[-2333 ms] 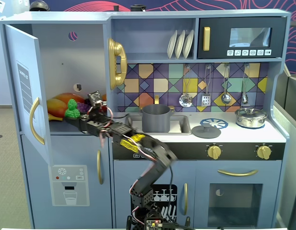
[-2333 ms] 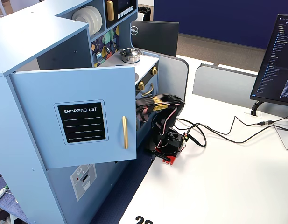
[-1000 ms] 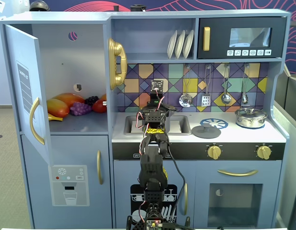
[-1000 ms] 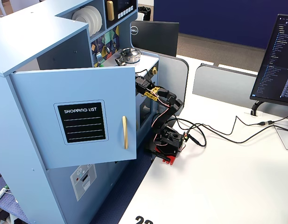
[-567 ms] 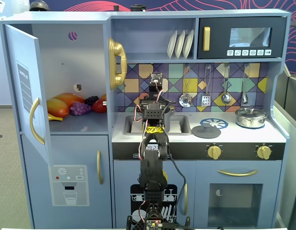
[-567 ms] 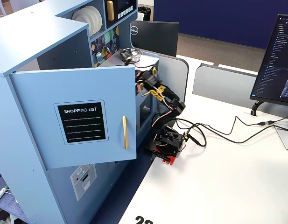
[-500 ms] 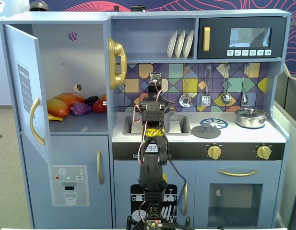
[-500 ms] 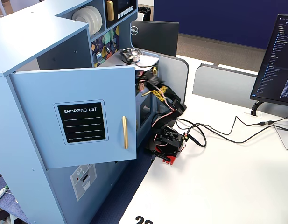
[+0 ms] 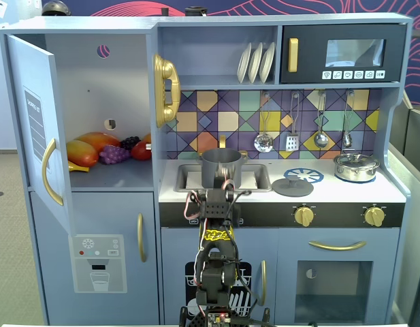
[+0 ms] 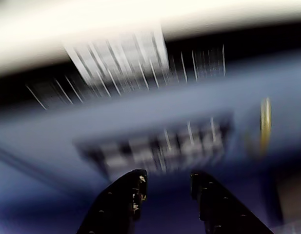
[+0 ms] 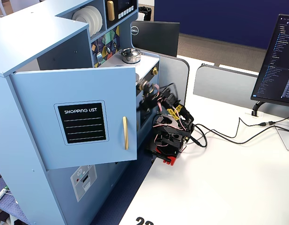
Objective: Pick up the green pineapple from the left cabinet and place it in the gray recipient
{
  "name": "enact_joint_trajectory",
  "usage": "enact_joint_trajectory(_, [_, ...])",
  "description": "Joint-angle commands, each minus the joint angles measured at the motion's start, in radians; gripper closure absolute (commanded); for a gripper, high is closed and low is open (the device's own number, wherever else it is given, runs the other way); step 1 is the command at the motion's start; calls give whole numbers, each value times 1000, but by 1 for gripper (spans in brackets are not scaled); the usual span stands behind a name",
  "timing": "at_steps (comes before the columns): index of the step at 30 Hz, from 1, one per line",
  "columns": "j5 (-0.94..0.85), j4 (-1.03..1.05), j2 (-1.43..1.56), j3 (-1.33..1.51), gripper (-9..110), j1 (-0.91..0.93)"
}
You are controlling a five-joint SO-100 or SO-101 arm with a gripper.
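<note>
While tool (image 10: 167,187) hangs released & empty, white desk (image 11: 219,183) carries cables, w/ monitor (image 11: 275,54) beside.

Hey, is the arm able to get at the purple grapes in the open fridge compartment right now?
Probably yes: the door stands wide open and the grapes sit toward the shelf's back, unblocked, though the arm is folded low below the sink.

Left cabinet (image 9: 94,82) open — gray recipient (image 9: 221,167) in sink.
</note>
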Motion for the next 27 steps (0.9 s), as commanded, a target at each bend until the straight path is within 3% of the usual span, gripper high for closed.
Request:
enact_joint_trajectory(1, [-5, -126, 6, 252, 101, -44])
enact_joint_trajectory(9, [21, -357, 8, 583, 101, -83])
enact_joint_trajectory(22, [14, 118, 192, 626, 101, -49])
enact_joint_trajectory(27, [15, 135, 218, 626, 100, -9])
